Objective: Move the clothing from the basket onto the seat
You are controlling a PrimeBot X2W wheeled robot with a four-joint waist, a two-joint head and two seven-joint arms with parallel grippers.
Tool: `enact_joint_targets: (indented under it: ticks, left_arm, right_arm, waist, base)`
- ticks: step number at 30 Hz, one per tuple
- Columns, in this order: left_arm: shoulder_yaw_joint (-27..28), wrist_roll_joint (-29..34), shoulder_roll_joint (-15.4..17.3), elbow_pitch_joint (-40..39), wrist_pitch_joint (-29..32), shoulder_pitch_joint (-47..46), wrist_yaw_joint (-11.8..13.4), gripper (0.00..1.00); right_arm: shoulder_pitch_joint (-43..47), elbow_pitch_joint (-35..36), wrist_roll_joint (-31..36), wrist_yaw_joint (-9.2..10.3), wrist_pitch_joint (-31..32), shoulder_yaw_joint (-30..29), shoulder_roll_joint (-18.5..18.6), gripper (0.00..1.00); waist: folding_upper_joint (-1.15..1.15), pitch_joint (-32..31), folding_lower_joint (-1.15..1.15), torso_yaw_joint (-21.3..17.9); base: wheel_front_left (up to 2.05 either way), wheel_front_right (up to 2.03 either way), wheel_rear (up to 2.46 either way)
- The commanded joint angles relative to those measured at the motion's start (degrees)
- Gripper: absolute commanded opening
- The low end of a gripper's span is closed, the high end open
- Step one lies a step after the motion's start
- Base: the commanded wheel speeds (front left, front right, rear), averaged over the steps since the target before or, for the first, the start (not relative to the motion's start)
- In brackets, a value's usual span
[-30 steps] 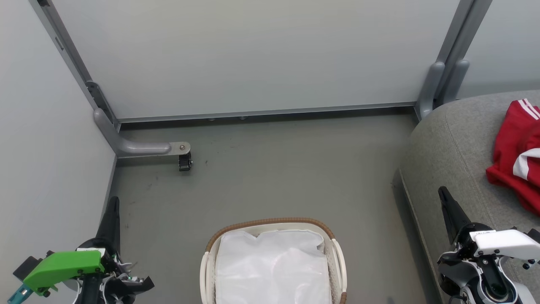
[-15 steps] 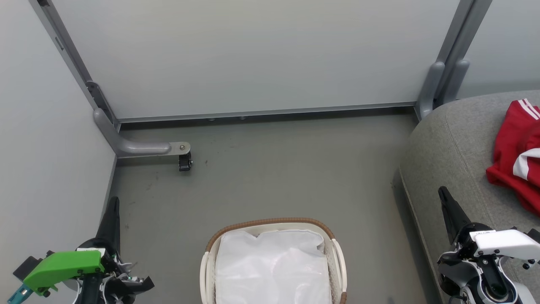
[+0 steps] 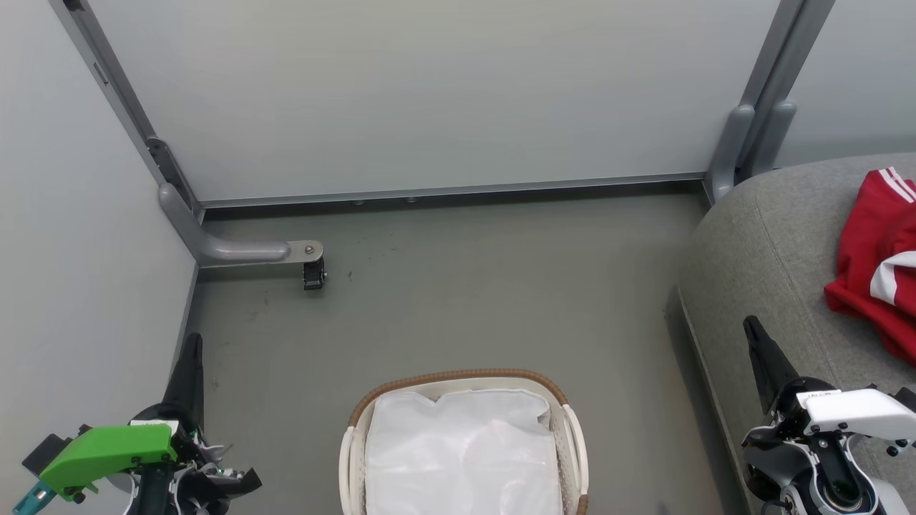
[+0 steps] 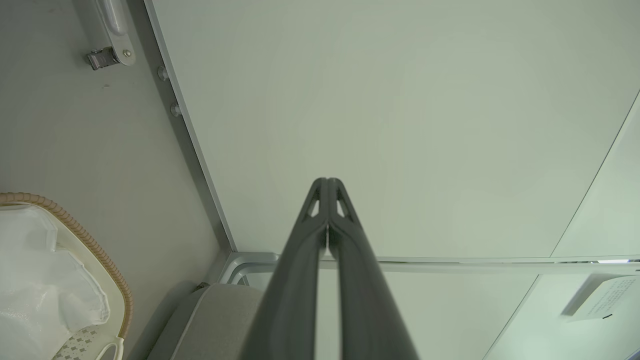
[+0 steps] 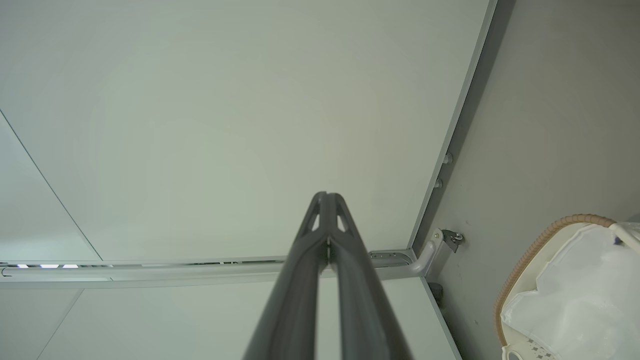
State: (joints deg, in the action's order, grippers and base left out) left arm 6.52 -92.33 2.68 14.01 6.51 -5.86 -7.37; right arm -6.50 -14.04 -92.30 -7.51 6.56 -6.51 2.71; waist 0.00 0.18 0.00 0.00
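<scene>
A: Where's the clothing (image 3: pixel 876 265)?
B: On the seat (image 3: pixel 773 243), at three o'clock; the basket (image 3: pixel 458 377) at six holds just its white liner (image 3: pixel 461 450).
A: Hands?
B: Both clenched and empty, left hand (image 3: pixel 192 347) and right hand (image 3: pixel 753 330). Risk: the right, swinging beside the seat, could snag the fabric and drag it off.

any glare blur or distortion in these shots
Head view: soft even light, sharp; the clothing on the seat is cropped at the right edge. Left wrist view: wide-angle stretch, the left gripper blurs toward the bottom. Right wrist view: same on the right gripper; the liner in the basket looks washed out.
</scene>
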Motion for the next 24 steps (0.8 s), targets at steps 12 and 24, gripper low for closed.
enact_joint_targets:
  ticks: [12,24]
  left_arm:
    - [0.1,-0.18,0.38,-0.1,0.23,-0.66,-0.23,0.0]
    - [0.1,-0.18,0.38,-0.1,0.24,-0.66,-0.23,0.0]
  right_arm:
    - [0.62,0.18,-0.22,0.04,0.15,-0.1,0.32,0.0]
    - [0.62,0.18,-0.22,0.04,0.14,-0.11,0.32,0.0]
  waist:
    - [0.0,0.0,0.0,0.0]
    - [0.0,0.0,0.0,0.0]
  base:
    - [0.0,0.0,0.0]
    - [0.0,0.0,0.0]
